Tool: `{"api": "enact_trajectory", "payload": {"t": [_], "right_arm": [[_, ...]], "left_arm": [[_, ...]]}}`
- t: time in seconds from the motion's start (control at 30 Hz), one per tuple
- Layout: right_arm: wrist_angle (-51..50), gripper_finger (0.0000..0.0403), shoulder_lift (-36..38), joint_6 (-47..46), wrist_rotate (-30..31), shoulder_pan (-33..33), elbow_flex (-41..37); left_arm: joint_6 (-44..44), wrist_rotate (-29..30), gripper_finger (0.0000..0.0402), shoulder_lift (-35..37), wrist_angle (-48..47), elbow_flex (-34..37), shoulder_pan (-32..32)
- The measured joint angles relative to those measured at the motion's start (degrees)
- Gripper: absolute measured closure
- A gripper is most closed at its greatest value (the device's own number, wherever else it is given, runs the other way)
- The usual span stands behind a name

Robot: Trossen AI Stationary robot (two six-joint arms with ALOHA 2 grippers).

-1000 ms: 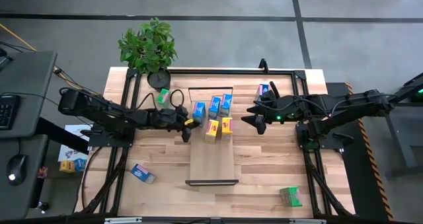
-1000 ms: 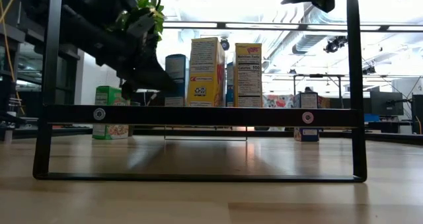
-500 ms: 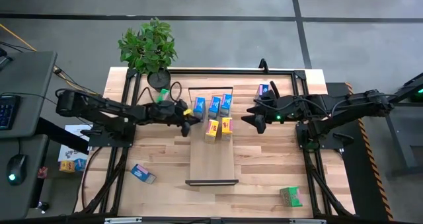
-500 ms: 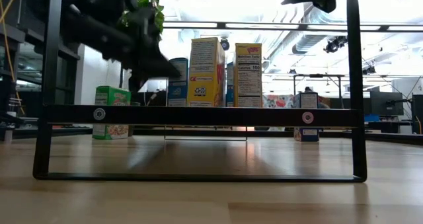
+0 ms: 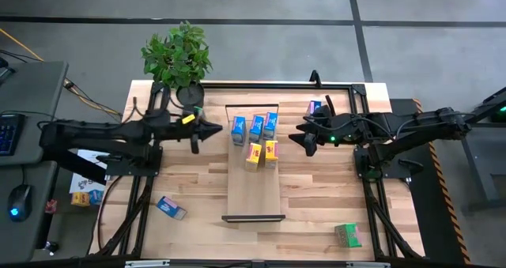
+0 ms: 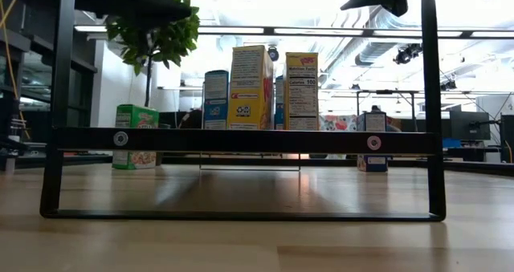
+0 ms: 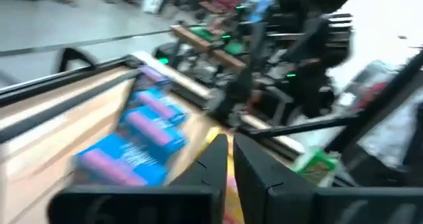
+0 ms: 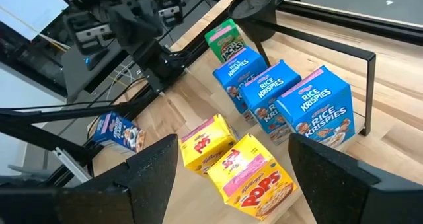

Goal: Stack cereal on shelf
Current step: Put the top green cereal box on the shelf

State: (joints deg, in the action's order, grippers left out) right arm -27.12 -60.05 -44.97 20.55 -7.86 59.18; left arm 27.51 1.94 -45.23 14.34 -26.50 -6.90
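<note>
The shelf is a narrow light board with black brackets, raised above the table's middle. Three blue cereal boxes and two yellow ones stand upright on its far half; they also show in the right wrist view. My left gripper is shut and empty, in the air left of the shelf; the left wrist view shows its fingers almost together. My right gripper is open and empty, in the air right of the shelf, its fingers wide apart.
A green box stands by the plant pot at the far left. A blue box stands at the far right. Another blue box lies near left, and a green one near right.
My left gripper has drawn back from the shelf's left side toward the table's left and far edges and has risen to the top of the low view. The boxes on the shelf stand as before.
</note>
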Motion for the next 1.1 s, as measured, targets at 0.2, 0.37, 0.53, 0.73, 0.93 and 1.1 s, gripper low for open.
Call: {"api": "enact_trajectory", "payload": {"t": [0.2, 0.37, 0.53, 0.73, 0.93, 1.1], "right_arm": [[0.01, 0.0123, 0.0, -0.07, 0.2, 0.0, 0.0], [0.0, 0.0123, 0.0, -0.04, 0.3, 0.0, 0.0], [-0.02, 0.0123, 0.0, 0.0, 1.56, 0.0, 0.0], [-0.04, 0.0123, 0.0, 0.01, 1.58, 0.0, 0.0], [-1.17, 0.0123, 0.0, 0.0, 1.99, 0.0, 0.0], [-5.57, 0.0123, 0.0, 0.02, 7.96, 0.18, 0.0]], "left_arm": [[0.63, 3.78, 0.0316, 7.13, -14.75, 0.0, -1.55], [2.1, 3.57, 0.0236, 11.25, -20.49, 0.0, -2.7], [3.78, 2.96, 0.0167, 13.9, -21.75, 0.0, -3.25], [0.85, 3.18, 0.013, 13.69, -20.73, -4.28, -3.27], [1.16, 10.03, 0.013, 5.16, -44.74, -18.09, -4.79], [5.38, 10.77, 0.0131, -4.81, -70.61, -33.26, -7.23]]}}
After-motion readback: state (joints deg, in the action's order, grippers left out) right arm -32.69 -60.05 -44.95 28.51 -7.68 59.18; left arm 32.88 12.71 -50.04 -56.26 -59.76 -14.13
